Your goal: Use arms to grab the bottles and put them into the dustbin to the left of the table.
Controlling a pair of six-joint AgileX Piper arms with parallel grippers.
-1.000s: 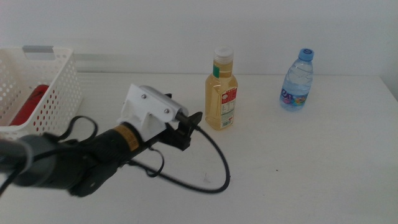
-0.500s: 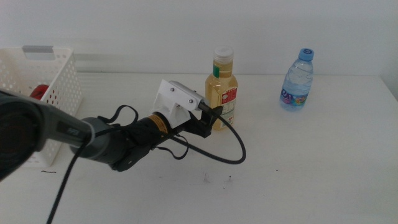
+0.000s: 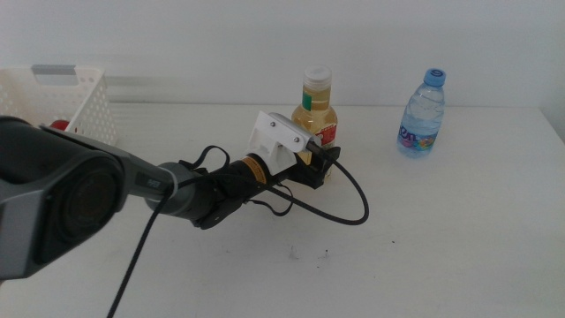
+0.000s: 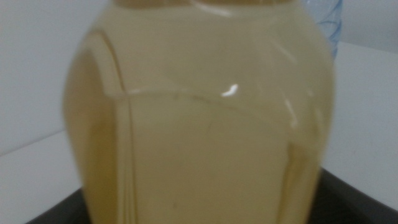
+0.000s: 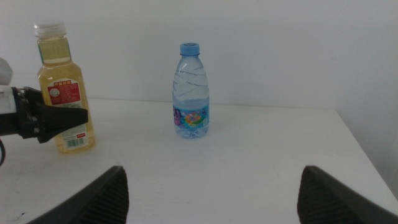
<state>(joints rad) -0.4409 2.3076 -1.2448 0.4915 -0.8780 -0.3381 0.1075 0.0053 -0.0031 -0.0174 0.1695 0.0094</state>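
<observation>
Yellow-liquid bottle (image 3: 315, 124) sits between my left gripper's (image 3: 325, 164) wide-spread jaws; water bottle (image 3: 421, 113) stands at 3 o'clock, apart.

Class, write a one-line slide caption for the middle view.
Left end effector reaches the yellow-liquid bottle; the blue-capped water bottle stands apart, white basket at left.

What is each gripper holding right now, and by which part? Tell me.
Nothing is clearly held. The left gripper has its jaws around the yellow-liquid bottle's lower body, grip unconfirmed. The right gripper waits open and empty.
</observation>
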